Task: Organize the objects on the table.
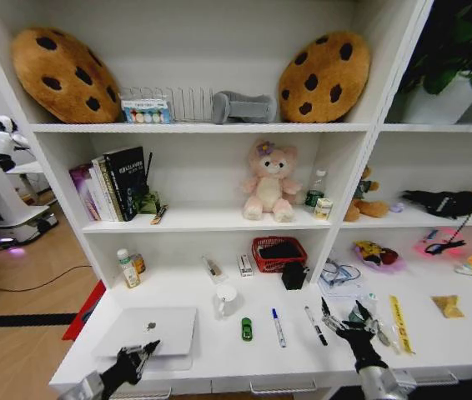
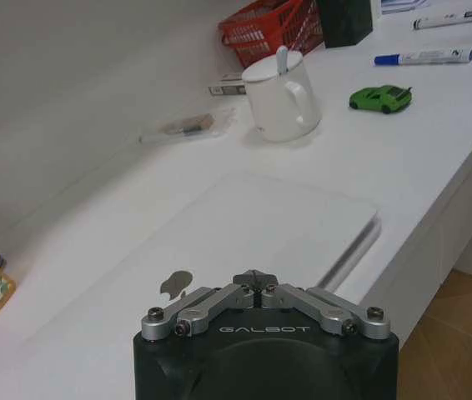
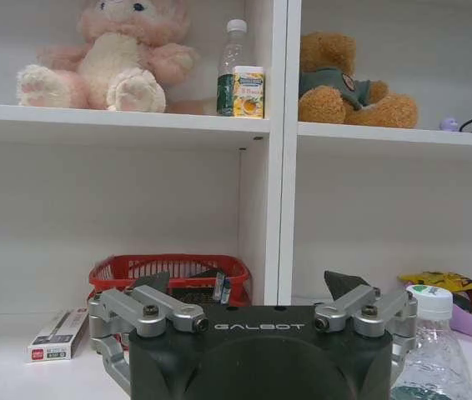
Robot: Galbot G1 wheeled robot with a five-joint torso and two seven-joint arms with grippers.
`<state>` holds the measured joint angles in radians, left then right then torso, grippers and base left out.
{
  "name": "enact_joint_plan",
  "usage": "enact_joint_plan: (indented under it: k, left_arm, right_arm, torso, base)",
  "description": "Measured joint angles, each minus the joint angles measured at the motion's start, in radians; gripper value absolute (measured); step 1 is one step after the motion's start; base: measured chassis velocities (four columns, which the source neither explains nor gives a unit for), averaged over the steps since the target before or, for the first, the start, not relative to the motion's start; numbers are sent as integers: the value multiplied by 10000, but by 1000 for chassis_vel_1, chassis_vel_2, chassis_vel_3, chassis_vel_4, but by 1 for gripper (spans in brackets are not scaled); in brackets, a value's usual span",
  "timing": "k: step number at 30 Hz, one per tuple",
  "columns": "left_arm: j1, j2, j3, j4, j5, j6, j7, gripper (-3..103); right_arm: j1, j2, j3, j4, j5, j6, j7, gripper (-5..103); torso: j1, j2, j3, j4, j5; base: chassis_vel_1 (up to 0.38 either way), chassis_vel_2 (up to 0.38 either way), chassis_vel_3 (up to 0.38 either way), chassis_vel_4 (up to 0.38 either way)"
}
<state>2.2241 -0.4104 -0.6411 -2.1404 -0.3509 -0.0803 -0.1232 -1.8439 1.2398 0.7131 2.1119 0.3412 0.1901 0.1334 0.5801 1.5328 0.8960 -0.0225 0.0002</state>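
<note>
White surface [image 1: 219, 350] right up front, and the left gripper [image 1: 140, 354] hangs at its near edge, over the front edge of the silver laptop [image 1: 148, 331]. From the left wrist view its jaws are pressed together, tips meeting above the lid. Over on the right, the right gripper [image 1: 354, 321] is raised above the near right part of the surface, jaws spread wide, nothing between them.

Moving back a little, three small items sit in a row between the two arms: the tiny green toy [image 1: 246, 328], a little car, then the blue-capped pen [image 1: 278, 327] just to its right, then the black pen [image 1: 315, 325], all lying flat and apart from each other. A yellow strip [image 1: 399, 323] lies further right, past the right gripper.

Behind the toy car stands a white mug [image 1: 226, 298] with something upright in it. Further back, near the wall, a red basket [image 1: 278, 253] sits with a black box [image 1: 293, 275] just beside it. At the far left corner stands the small green-capped bottle [image 1: 127, 268], upright.

On the shelf above, a pink plush toy [image 1: 269, 182] sits with a bottle [image 1: 315, 190] nearby, and books [image 1: 111, 185] stand to the left.
</note>
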Motion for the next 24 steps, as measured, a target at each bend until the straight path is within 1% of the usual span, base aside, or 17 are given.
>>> enact_joint_plan:
  k: [3,4,6,7,8,9,10,11,12,13,14,15,17,19,21,22,24]
  left_arm:
    - [-325,-1001,273,277,187,-152,71,0]
    - [-325,-1001,273,277,187,-152,71,0]
    - [-500,-1336,287,254,120,-166,41,0]
    - [-753,-1682,224,109,-94,-162,-38,-3]
    - [-990,-1934,110,-33,-331,-147,-126,1]
    - [-990,-1934,110,-33,-331,-147,-126,1]
    - [-1250,-2299,-44,-226,-678,-111,-245,12]
    - [-1414,-2581,-163,-351,-889,-101,-312,12]
    - [-1414,-2581,-163,-351,-889,-101,-312,12]
    - [-1615,-3005,-363,-554,-1245,-76,-358,23]
    - [-1703,-3323,-532,-692,-1570,-49,-365,28]
    - [-1703,-3323,-532,-692,-1570,-49,-365,28]
    - [-1910,-4058,-1046,-822,-2083,-61,-321,39]
    - [-1968,-4228,-1160,-835,-2224,-66,-291,39]
    - [-2263,-4857,-1558,-833,-2776,-88,-190,49]
    - [-2263,-4857,-1558,-833,-2776,-88,-190,49]
    - [-2537,-5436,-1945,-791,-3311,-134,-98,60]
  right_arm:
    - [-57,-1,-110,23,-139,-8,9,100]
    - [-57,-1,-110,23,-139,-8,9,100]
    - [-81,-6,-135,40,-173,-9,12,100]
    - [-117,-20,-165,64,-223,-9,12,100]
    - [-146,-23,-178,90,-257,-9,12,100]
    - [-146,-23,-178,90,-257,-9,12,100]
    - [-186,-4,-192,110,-283,-8,14,100]
    - [-215,17,-211,120,-311,-5,14,100]
    - [-215,17,-211,120,-311,-5,14,100]
    - [-278,71,-227,129,-352,12,14,100]
    - [-320,98,-236,131,-380,26,14,100]
    - [-320,98,-236,131,-380,26,14,100]
    - [-398,118,-242,130,-430,59,12,100]
    - [-407,116,-243,130,-432,60,10,100]
    - [-431,95,-243,129,-432,65,-4,100]
    - [-431,95,-243,129,-432,65,-4,100]
    - [-484,59,-249,149,-434,75,-81,100]
  torso:
    - [0,0,1,1,-3]
    - [0,0,1,1,-3]
    - [0,-1,1,0,-3]
    - [0,0,1,1,-4]
    - [1,0,1,-1,-1]
    - [1,0,1,-1,-1]
    - [1,-1,1,-3,0]
    - [1,-1,2,-3,-1]
    - [1,-1,2,-3,-1]
    - [1,0,1,-3,-3]
    - [1,-1,2,-4,0]
    - [1,-1,2,-4,0]
    - [0,0,1,-2,0]
    - [0,0,2,-2,-1]
    - [0,-1,1,0,-2]
    - [0,-1,1,0,-2]
    - [1,0,1,-2,-2]
  base:
    - [0,0,0,0]
    - [0,0,0,0]
    - [0,0,0,0]
    - [0,0,0,0]
    - [0,0,0,0]
    - [0,0,0,0]
    - [0,0,0,0]
    - [0,0,0,0]
    - [0,0,0,0]
    - [0,0,0,0]
    - [0,0,0,0]
    - [0,0,0,0]
    - [0,0,0,0]
    - [0,0,0,0]
    - [0,0,0,0]
    - [0,0,0,0]
    - [0,0,0,0]
